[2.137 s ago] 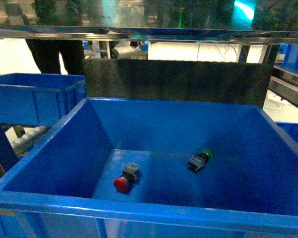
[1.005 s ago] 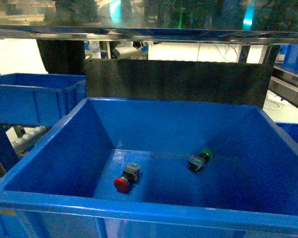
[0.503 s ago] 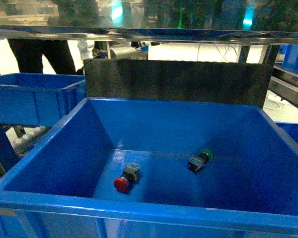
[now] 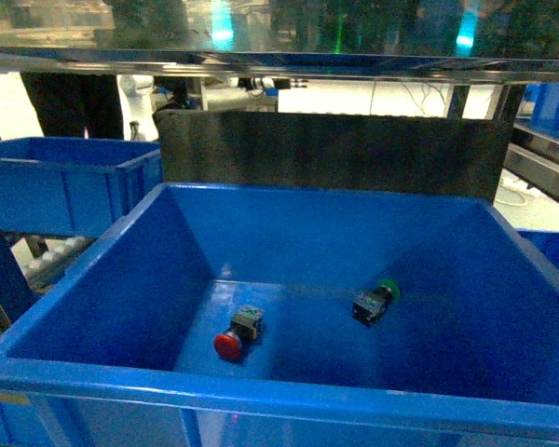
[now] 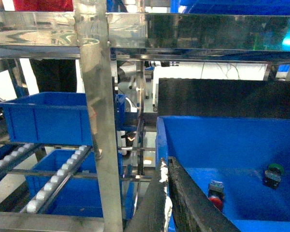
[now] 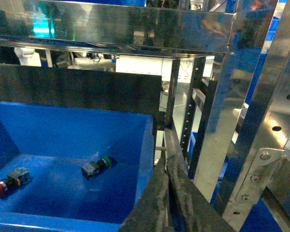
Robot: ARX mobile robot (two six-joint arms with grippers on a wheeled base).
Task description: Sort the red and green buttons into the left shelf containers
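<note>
1. A large blue bin (image 4: 289,396) fills most of the head view, its thick rim running across the bottom edge and its sloped walls dropping to a flat floor.
2. The red button (image 4: 228,345) lies on its side on the bin floor, toward 9 o'clock of the floor's middle, red cap pointing to the near rim and dark base (image 4: 248,321) pointing away.
3. The green button (image 4: 375,300) lies on its side toward 2 o'clock of the floor's middle, green cap pointing to the far right, well apart from the red one.
4. Neither button touches a wall of the bin.
5. A dark panel (image 4: 326,154) stands behind the bin's far rim, under a shiny metal shelf (image 4: 279,63).
6. A second blue bin (image 4: 65,186) sits at 9 o'clock of the big one, on a roller rack (image 5: 53,181) seen from the left wrist.
7. The left tool (image 5: 166,203) shows at the bottom of its wrist view, outside the bin's left wall, its dark fingers pressed together with no gap and nothing between them.
8. The right tool (image 6: 169,193) shows likewise outside the bin's right wall, beside a steel upright (image 6: 217,121), fingers pressed together and holding nothing.
9. Neither tool appears in the head view.
</note>
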